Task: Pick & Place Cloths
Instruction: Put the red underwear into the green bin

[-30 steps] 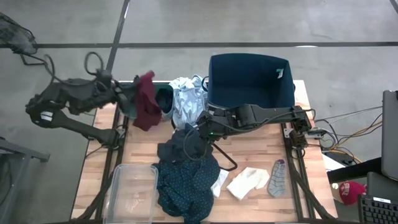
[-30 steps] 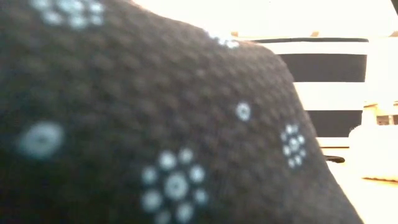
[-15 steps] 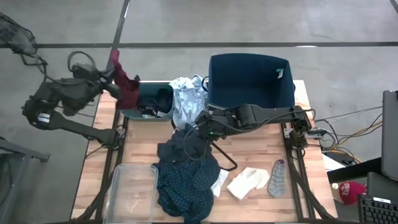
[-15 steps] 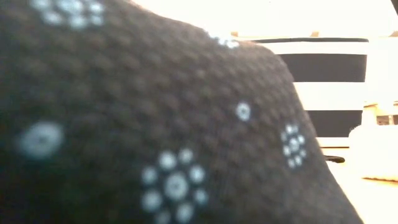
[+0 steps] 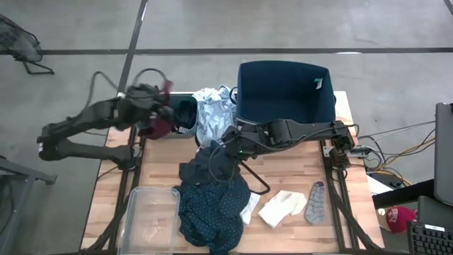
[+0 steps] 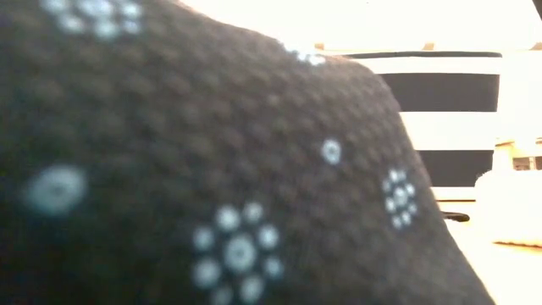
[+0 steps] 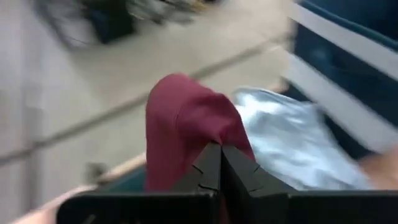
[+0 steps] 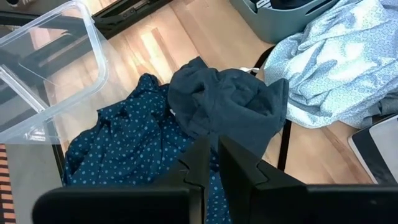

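Note:
My left gripper [image 5: 160, 106] [image 7: 219, 149] is shut on a maroon cloth [image 5: 158, 125] [image 7: 180, 121] above the left end of the teal bin [image 5: 185, 117]. A pale blue cloth [image 5: 212, 113] [image 7: 280, 140] lies beside the bin's right end. My right gripper [image 5: 230, 145] [image 8: 216, 152] is nearly shut above a dark slate cloth [image 5: 211, 166] [image 8: 230, 106], which lies partly on the navy dotted cloth [image 5: 212, 212] [image 8: 124, 143] [image 6: 212, 169]. White socks [image 5: 279, 207] and a grey sock [image 5: 315, 202] lie flat near the table's near right. My left gripper pinches a bunched fold of the maroon cloth [image 7: 208, 138] between its two fingers. The cloth is lifted and hangs below the fingers over the teal bin's left end. My right gripper hangs slanted above the near edge of the dark slate cloth's mound [image 8: 208, 134]. Its fingertips pinch nothing. The cloth rests on the table and on the dotted cloth.
A tall navy bin [image 5: 283, 92] stands at the far right. A clear plastic tub [image 5: 148, 219] [image 8: 43, 68] sits at the near left. A thin black wire hanger [image 5: 256, 183] lies by the dark cloth. Bare wood shows in the table's right middle [image 5: 297, 166].
My left gripper swung the maroon cloth up and out toward the table's far left, then came back right and down to the teal bin's left end. The cloth, which trailed out long, now hangs bunched there.

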